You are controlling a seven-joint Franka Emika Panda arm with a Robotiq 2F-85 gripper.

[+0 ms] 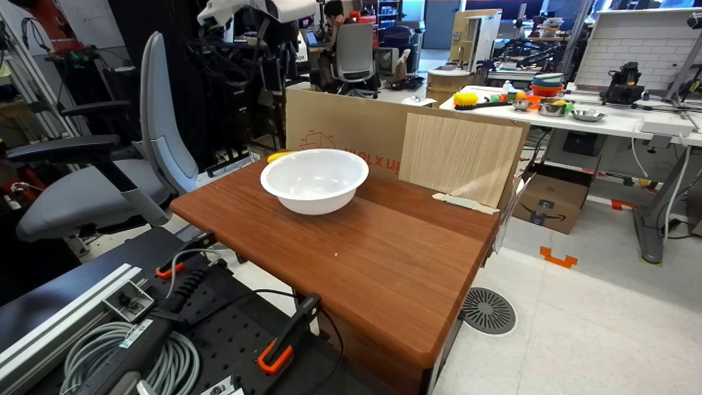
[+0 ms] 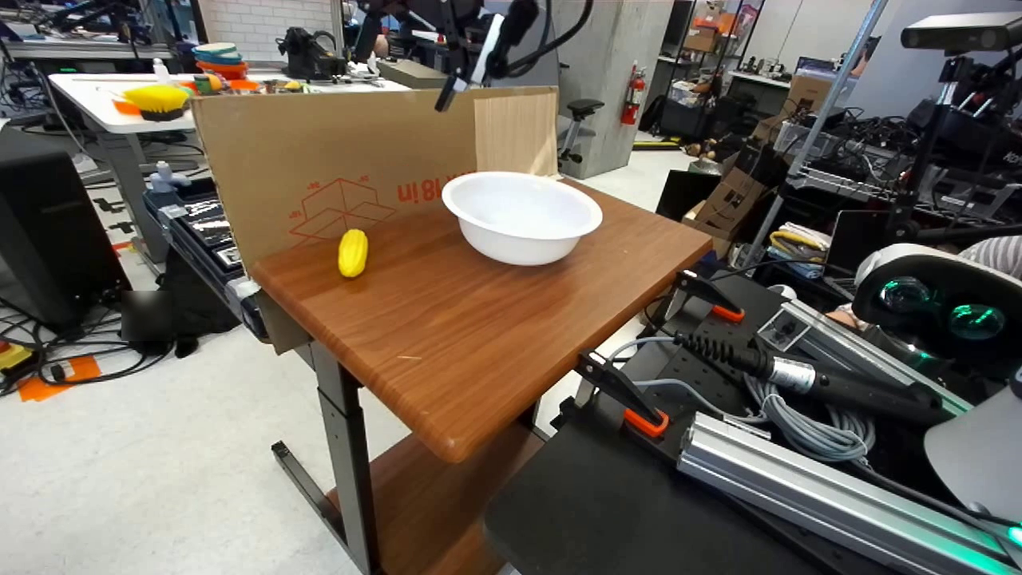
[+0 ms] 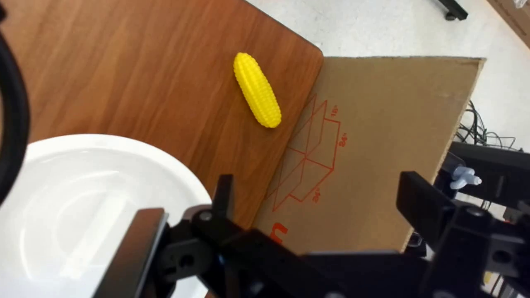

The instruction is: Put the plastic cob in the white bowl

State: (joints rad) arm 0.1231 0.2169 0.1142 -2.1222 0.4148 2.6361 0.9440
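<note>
I hang well above the wood-grain tabletop [image 3: 136, 82], and in the wrist view the two black fingers [image 3: 223, 194] of my gripper [image 3: 316, 194] stand wide apart, with the brown cardboard panel [image 3: 372, 136] and its red printed box diagram showing between their tips. The yellow plastic corn cob [image 3: 257, 90] lies on the tabletop, near a rounded corner and just beside the panel, apart from both my fingers. The white bowl [image 3: 83, 207] sits upright on the same tabletop, bare wood between it and the cob; one of my fingers covers part of its rim in the wrist view. In an exterior view the bowl hides most of the cob, leaving a sliver of yellow past the rim. My arm [image 1: 290, 10] comes in from the top in both exterior views, where I cannot make out the fingers clearly. A pale wood-grain board [image 1: 460, 156] leans against the panel, a torn strip [image 1: 466, 203] at its foot. Along the tabletop's edge beside a black perforated board [image 1: 236, 340] sit two black-and-orange clamps [image 1: 296, 325], near a coil of grey cable [image 1: 186, 356]. Past the panel, a yellow-bristled brush [image 1: 466, 100] lies on a white table [image 1: 620, 126].
</note>
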